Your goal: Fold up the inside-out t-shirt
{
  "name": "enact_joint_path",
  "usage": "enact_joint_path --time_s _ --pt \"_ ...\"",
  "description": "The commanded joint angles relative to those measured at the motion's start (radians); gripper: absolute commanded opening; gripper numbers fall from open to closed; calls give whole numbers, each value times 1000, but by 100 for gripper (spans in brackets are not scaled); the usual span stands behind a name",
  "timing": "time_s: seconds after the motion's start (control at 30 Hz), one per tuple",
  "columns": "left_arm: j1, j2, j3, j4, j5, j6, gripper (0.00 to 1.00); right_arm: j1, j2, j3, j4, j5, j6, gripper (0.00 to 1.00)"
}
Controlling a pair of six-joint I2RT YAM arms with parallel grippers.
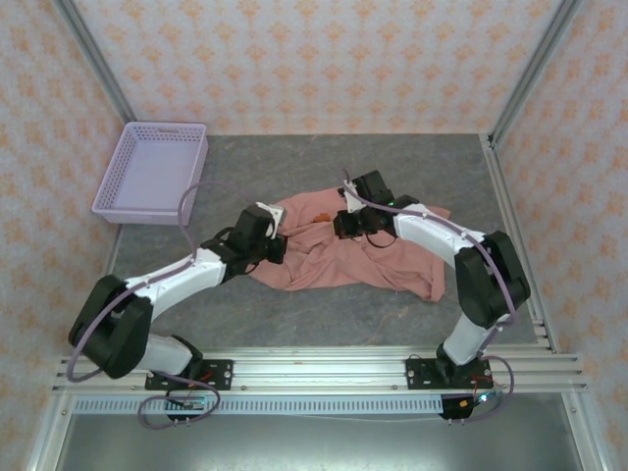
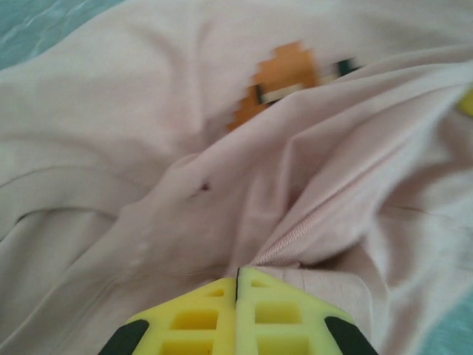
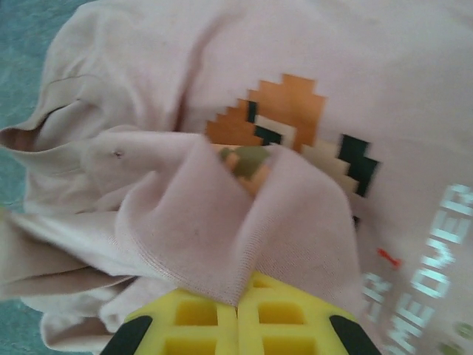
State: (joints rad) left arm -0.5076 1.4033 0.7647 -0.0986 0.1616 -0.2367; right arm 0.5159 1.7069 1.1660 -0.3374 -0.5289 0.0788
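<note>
A lavender basket is standing on the table, well apart from the inside-out t-shirt, at its far-left side. The salmon-pink t-shirt is lying crumpled, its blocky orange print facing up. A fold is being pinched in the closed jaws of the right gripper.

Right gripper tight on a fold of pink t-shirt, blocky print beyond.
</note>
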Motion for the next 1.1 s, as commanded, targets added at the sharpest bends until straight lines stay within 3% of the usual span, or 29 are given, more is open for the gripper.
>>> enact_joint_path --time_s 0.0,0.1,0.17,0.43,0.8,1.07 --pt "13 36 45 -103 -159 -33 15 16 71 19 58 -26 68 0" --pt "11 3 11 -75 -90 -17 33 17 99 31 61 -16 81 0" --pt "3 -43 -34 -47 -48 -7 40 16 101 33 57 -13 78 0" --pt "-71 -140 -68 -37 32 34 53 16 99 39 33 6 58 0" --pt "-92 14 55 -105 -7 74 49 16 90 31 34 4 59 0" --pt "-91 80 113 -118 -12 90 23 16 82 21 38 11 59 0"
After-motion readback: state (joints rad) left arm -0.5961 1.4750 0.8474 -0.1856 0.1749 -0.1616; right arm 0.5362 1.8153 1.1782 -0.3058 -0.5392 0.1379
